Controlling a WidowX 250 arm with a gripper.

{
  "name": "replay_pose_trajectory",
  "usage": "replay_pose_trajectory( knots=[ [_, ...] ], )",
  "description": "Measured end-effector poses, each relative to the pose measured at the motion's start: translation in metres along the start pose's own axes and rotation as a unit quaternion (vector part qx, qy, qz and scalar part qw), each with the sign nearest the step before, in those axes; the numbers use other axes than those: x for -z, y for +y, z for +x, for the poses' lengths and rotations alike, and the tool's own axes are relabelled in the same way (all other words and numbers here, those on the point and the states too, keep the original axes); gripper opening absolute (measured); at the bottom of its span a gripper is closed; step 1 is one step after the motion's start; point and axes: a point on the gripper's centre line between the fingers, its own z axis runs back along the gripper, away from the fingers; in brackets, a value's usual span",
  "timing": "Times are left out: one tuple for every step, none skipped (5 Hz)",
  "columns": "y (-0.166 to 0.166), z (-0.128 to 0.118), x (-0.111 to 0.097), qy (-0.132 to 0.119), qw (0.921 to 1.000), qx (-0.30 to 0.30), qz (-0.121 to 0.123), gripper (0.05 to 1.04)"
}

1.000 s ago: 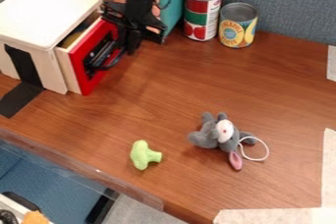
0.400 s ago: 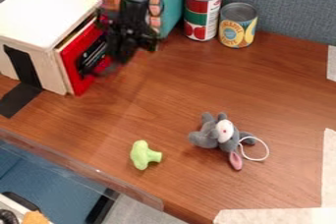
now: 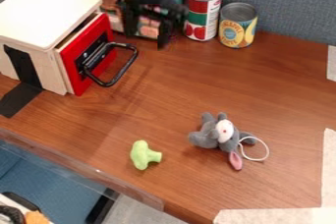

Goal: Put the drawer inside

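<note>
While the drawer (image 3: 73, 68) is sitting almost fully inside the pale wooden box (image 3: 47, 14) at the upper left of the frame, its red front is standing slightly proud of the box's open side, and a narrow gap is showing along the upper edge. The black handle (image 3: 126, 69) is jutting from that front toward the middle of the frame, looping out over the brown tabletop (image 3: 197, 85). The gripper (image 3: 146, 29) is hanging near the top edge, left of centre, above and to the right of the handle and apart from it; its jaws are standing released, one to the left and one to the right, with nothing between them that they are grasping. Just right of the gripper, two cans are standing side by side: a red, white and green can (image 3: 201, 14) and a shorter yellow can (image 3: 238, 25). A grey plush mouse (image 3: 209, 134) is lying right of centre in the lower half, a white loop (image 3: 265, 150) curling out at its right, and a small light-green toy (image 3: 142, 154) is resting to its left, well apart from it. Black tape (image 3: 19, 99) is running from the box's side onto the tabletop at the left, and pale tape (image 3: 328, 169) is lining the lower right.
</note>
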Motion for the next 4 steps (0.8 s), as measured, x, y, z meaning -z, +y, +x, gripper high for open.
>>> replay_pose_trajectory(
  knots=[
    [0.0056,-0.0056,-0.0043,0.021,0.9980,-0.013,-0.059,1.009],
    [0.0076,-0.0051,-0.0050,0.020,0.9978,-0.013,-0.061,1.005],
    [0.0070,-0.0052,-0.0047,0.020,0.9978,-0.013,-0.061,0.999],
    [0.0070,-0.0050,-0.0051,0.020,0.9978,-0.014,-0.061,0.999]
  ],
)
